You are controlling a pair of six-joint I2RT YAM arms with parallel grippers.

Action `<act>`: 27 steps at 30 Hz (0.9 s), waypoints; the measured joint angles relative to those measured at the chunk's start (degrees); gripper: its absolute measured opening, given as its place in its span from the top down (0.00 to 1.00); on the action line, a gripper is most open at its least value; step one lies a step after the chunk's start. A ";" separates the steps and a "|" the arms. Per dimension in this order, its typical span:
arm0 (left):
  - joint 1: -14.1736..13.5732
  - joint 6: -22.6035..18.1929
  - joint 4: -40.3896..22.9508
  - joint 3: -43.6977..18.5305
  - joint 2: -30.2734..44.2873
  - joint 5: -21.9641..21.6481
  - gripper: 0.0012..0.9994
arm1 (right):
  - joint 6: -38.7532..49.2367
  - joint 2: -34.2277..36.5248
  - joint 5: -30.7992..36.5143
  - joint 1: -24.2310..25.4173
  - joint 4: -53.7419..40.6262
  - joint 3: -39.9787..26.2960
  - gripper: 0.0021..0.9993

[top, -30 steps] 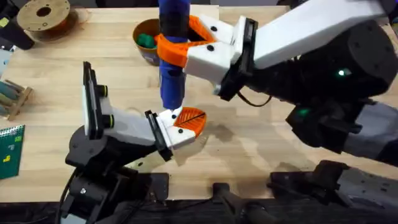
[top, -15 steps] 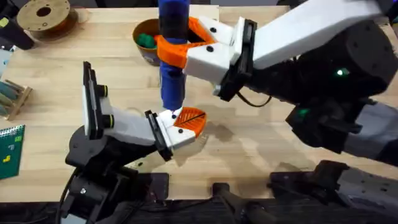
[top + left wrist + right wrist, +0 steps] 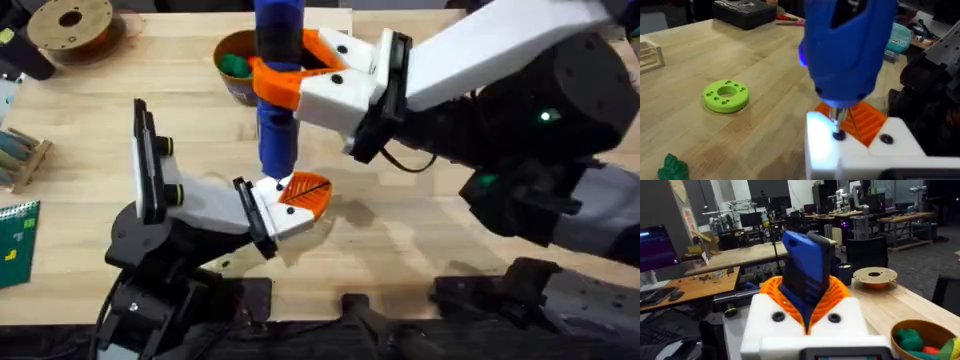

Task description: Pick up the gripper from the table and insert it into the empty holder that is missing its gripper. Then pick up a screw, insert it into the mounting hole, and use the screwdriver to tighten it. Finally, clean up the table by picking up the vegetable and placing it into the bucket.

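My right gripper is shut on the blue screwdriver, held upright with its thin bit resting on a black screw in the white holder. That holder is part of my left gripper, held well above the table's middle. The orange ribbed gripper piece sits in it. In the right wrist view orange pads clamp the screwdriver. The dark green vegetable lies on the wood near the left gripper. The bucket stands at the back, behind the screwdriver.
A bright green round disc lies on the table beyond the vegetable. The bucket holds green and red toys. A brown filament spool sits at the back left. A wooden rack and a green board lie along the left edge.
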State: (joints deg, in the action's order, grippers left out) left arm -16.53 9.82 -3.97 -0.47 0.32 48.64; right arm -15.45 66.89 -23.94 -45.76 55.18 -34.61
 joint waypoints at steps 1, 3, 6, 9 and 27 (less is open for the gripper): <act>0.00 0.00 0.00 0.00 0.00 0.00 0.99 | 0.01 0.00 -0.01 0.00 0.02 0.00 0.97; 0.00 0.00 0.00 0.00 -0.01 0.00 0.99 | -0.01 -0.01 -0.11 0.00 0.00 0.00 0.97; 0.00 0.01 0.00 0.00 0.00 0.02 0.99 | -0.01 0.00 -0.13 0.00 -0.52 0.00 0.97; 0.00 0.02 -0.02 0.00 0.00 0.02 0.99 | -0.08 0.00 -0.03 0.02 -1.01 0.00 0.97; 0.00 0.00 0.00 0.00 0.00 0.02 0.99 | 0.03 -0.70 0.07 0.02 -1.83 0.00 0.97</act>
State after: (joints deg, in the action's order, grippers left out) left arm -16.53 9.82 -3.97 -0.47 0.32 48.66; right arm -15.42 66.19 -23.86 -45.74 53.35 -34.61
